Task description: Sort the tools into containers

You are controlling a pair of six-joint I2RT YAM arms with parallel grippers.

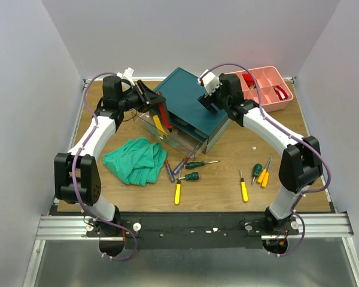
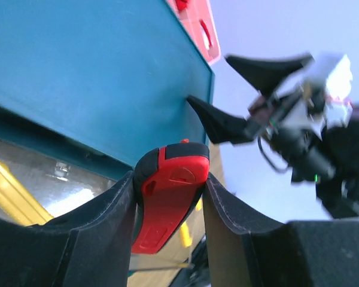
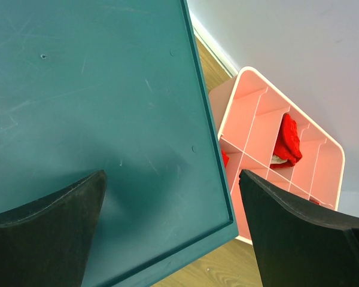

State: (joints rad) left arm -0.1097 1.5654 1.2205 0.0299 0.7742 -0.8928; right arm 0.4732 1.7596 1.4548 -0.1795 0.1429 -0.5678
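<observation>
The dark teal box [image 1: 188,101] stands at the back middle, with clear drawers [image 1: 170,136] pulled out at its front left. A yellow screwdriver [image 1: 159,125] lies in the open drawer. My left gripper [image 1: 157,109] is over that drawer, shut on a red-and-black tool handle [image 2: 167,197]. My right gripper [image 1: 207,103] is open and empty just above the box's flat top [image 3: 96,89]. On the table lie red-and-blue screwdrivers [image 1: 169,171], green ones [image 1: 200,164], yellow ones [image 1: 244,190] and an orange one [image 1: 264,177].
A crumpled green cloth [image 1: 136,160] lies left of the loose tools. A pink divided tray [image 1: 264,89] with red items stands at the back right, close beside the box; it also shows in the right wrist view [image 3: 257,125].
</observation>
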